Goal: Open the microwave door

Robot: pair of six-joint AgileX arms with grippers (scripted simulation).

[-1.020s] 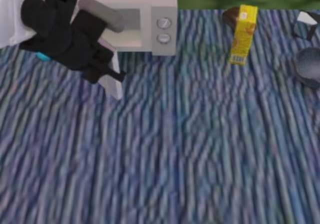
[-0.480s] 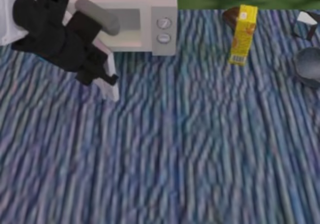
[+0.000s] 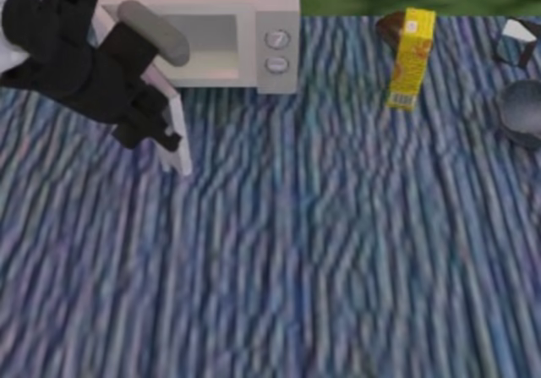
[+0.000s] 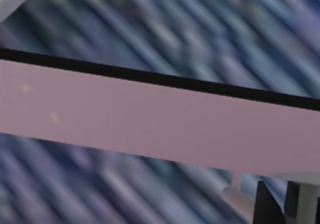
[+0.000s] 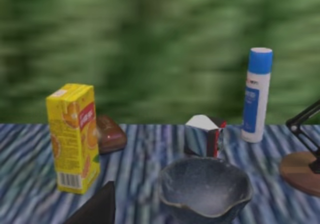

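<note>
Left tool [image 3: 165, 128] clamped on the thin white-edged microwave door [image 3: 179, 137], swung out from the boxy grey-white microwave [image 3: 245, 52] at tabletop [image 3: 338, 251] rear-left. Yellow juice carton [image 3: 410, 57] and dark grey bowl [image 3: 520, 112] sit well right, not obstructing.

left claw [image 3: 161, 133] clamped, arm outstretched

The table [image 3: 338, 251] wears a rough-looking, striped blue woven cloth. The microwave [image 3: 211, 6] looks like matt, smooth pale plastic, its two knobs [image 3: 277, 39] silvery metal. The juice carton [image 5: 72, 136] is printed yellow card. The bowl [image 5: 205, 186] looks speckled, slightly glossy glazed ceramic.
</note>
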